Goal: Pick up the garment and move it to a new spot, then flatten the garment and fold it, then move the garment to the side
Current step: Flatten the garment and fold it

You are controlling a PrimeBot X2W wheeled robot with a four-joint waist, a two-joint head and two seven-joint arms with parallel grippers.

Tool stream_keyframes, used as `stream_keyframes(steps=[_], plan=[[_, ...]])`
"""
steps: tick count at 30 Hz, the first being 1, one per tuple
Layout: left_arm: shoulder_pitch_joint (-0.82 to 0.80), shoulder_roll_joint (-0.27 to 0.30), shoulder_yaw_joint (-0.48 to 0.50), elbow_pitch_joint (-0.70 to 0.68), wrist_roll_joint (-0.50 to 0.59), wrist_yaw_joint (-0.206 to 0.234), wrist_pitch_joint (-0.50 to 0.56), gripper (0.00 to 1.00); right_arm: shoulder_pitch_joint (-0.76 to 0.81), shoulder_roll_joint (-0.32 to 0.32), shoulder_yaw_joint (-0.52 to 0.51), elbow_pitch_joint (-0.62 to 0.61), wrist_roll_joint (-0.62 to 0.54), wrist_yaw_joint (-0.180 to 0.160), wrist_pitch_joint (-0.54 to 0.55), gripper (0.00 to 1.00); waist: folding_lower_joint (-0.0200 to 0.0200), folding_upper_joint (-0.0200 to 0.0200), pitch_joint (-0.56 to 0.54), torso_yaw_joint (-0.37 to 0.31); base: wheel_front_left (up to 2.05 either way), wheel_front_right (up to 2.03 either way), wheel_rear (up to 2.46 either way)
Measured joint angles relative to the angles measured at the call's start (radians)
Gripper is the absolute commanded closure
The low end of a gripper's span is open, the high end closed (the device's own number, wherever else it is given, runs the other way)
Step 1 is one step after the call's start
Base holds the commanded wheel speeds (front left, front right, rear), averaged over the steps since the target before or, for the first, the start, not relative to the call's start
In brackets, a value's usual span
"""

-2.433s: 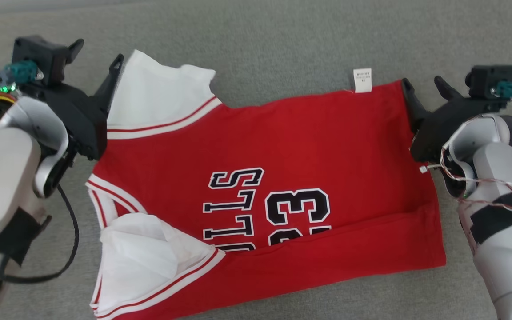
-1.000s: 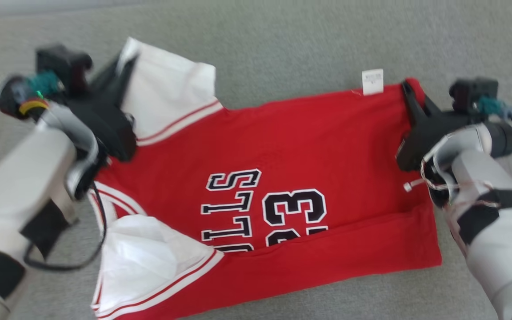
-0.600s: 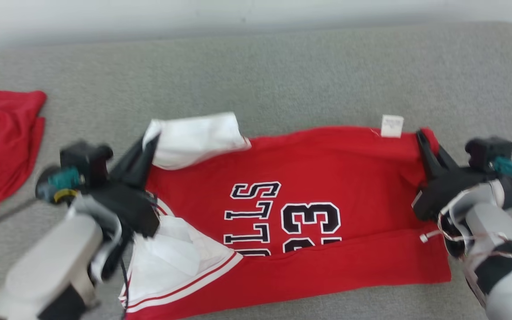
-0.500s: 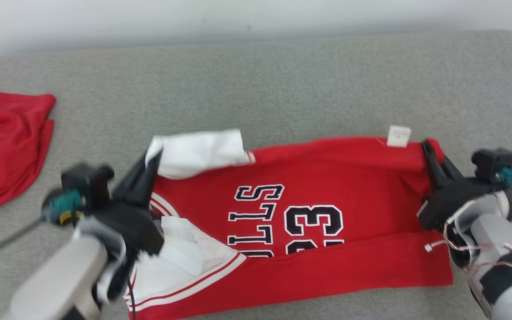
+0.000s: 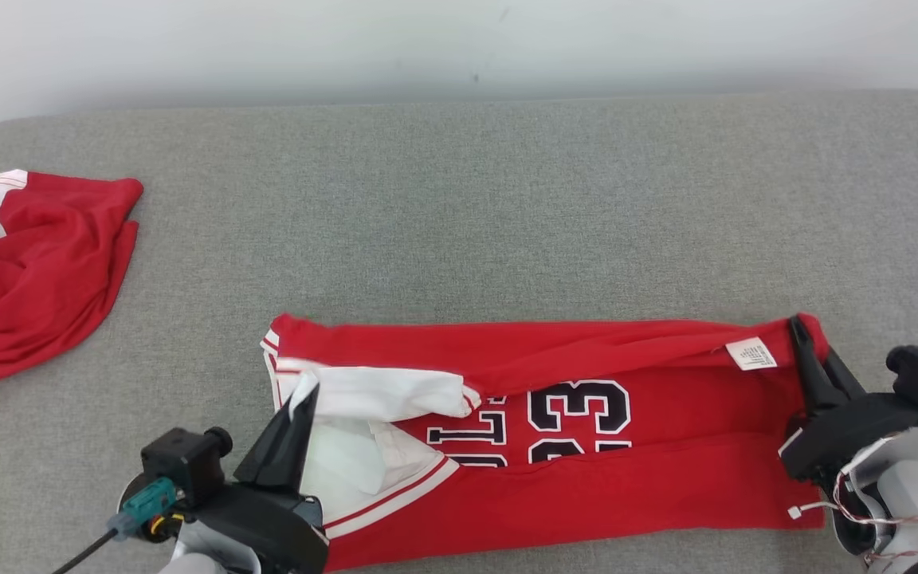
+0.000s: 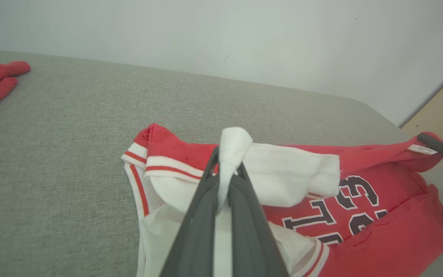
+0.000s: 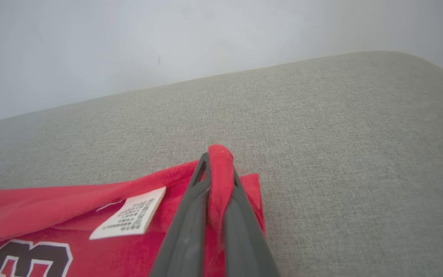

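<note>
The garment (image 5: 586, 470) is a red basketball jersey with white trim and black lettering, lying near the front of the grey surface with its far edge folded toward me over the lettering. My left gripper (image 5: 305, 392) is shut on the white shoulder fabric (image 6: 232, 143) at the jersey's left end. My right gripper (image 5: 800, 333) is shut on the red hem corner (image 7: 218, 161) at the right end, beside a white care label (image 7: 131, 219). Both pinched corners are lifted a little above the surface.
A second red garment (image 5: 29, 279) lies crumpled at the far left of the grey padded surface (image 5: 467, 207). A pale wall (image 5: 427, 48) runs behind the surface's far edge. A tan panel (image 6: 442, 111) shows at the right in the left wrist view.
Both grippers closed on the jersey's far corners and pulled them toward me, folding the far edge over the lettering. The head camera tilted up, bringing the wall and the other red garment into view.
</note>
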Motion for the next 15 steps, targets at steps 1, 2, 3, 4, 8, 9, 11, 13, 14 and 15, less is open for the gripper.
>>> stream_keyframes(steps=[1,2,3,4,8,9,11,13,14,15], plan=[[0.015,-0.006,0.007,0.002,0.008,-0.006,0.000,0.00,0.016,0.000,-0.011,-0.011,0.000,0.000,0.000,0.00,0.0000,0.0000,-0.002,0.001,0.00,0.00,0.00],[0.027,-0.016,0.024,0.001,0.015,-0.006,0.000,0.00,0.028,0.000,-0.021,-0.018,0.001,0.000,0.000,0.00,0.0001,0.0000,-0.004,0.001,0.00,0.00,0.00],[0.038,-0.025,0.044,0.000,0.018,-0.007,0.000,0.00,0.038,0.000,-0.028,-0.028,0.001,0.000,0.000,0.00,0.0000,0.0000,-0.007,0.001,0.00,0.00,0.00],[0.050,-0.034,0.059,-0.001,0.027,-0.007,0.000,0.00,0.050,0.000,-0.037,-0.038,0.001,0.000,0.000,0.00,0.0000,0.0000,-0.010,0.002,0.00,0.00,0.00],[0.113,-0.063,0.121,-0.003,0.072,-0.016,0.000,0.00,0.098,-0.001,-0.063,-0.077,-0.007,0.000,0.000,0.00,0.0001,0.0000,-0.019,0.002,0.00,0.00,0.00],[0.124,-0.068,0.143,-0.008,0.090,-0.015,0.000,0.00,0.107,-0.002,-0.071,-0.088,-0.009,0.000,0.000,0.00,0.0001,0.0000,-0.022,0.002,0.00,0.00,0.00],[0.145,-0.082,0.200,-0.025,0.130,-0.013,0.000,0.00,0.124,-0.005,-0.085,-0.110,-0.013,0.000,0.000,0.00,0.0000,0.0000,-0.026,0.003,0.00,0.00,0.00],[0.168,-0.103,0.270,-0.056,0.188,-0.002,0.000,0.00,0.139,-0.006,-0.095,-0.123,-0.016,0.000,0.000,0.00,0.0000,0.0000,-0.030,0.004,0.00,0.00,0.00],[0.178,-0.111,0.305,-0.074,0.227,0.004,0.000,0.00,0.143,-0.007,-0.100,-0.121,-0.016,0.000,0.001,0.00,0.0001,0.0000,-0.032,0.005,0.00,0.00,0.00],[0.188,-0.119,0.339,-0.091,0.272,0.012,0.000,0.00,0.146,-0.007,-0.106,-0.115,-0.016,0.000,0.006,0.00,0.0001,0.0000,-0.033,0.006,0.00,0.00,0.00]])
